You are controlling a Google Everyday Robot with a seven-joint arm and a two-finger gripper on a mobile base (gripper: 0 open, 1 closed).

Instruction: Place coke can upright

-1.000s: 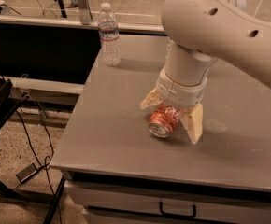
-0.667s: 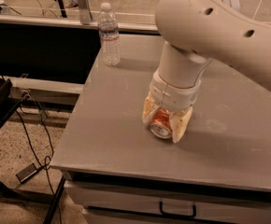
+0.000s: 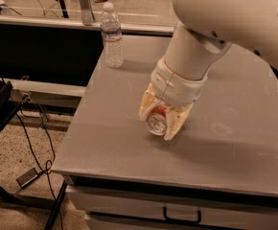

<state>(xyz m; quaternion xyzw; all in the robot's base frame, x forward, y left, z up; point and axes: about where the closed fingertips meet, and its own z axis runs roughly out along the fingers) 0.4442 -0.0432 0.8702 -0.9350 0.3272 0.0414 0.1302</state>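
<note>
The coke can [image 3: 157,119], red-orange with a silver end facing the camera, is held tilted just off the grey table [image 3: 115,128]. My gripper [image 3: 159,119] reaches down from the big white arm and its two cream fingers [image 3: 146,107] sit on either side of the can, closed against it. The can's body is mostly hidden behind the fingers and the wrist.
A clear plastic water bottle [image 3: 112,36] stands upright at the table's back left corner. The table's left and front edges drop to the floor with cables [image 3: 38,147]. A drawer with a handle [image 3: 182,217] lies under the front edge.
The gripper has risen slightly and its fingers have closed in from a wide spread to grip the can. The can has shifted slightly toward the left.
</note>
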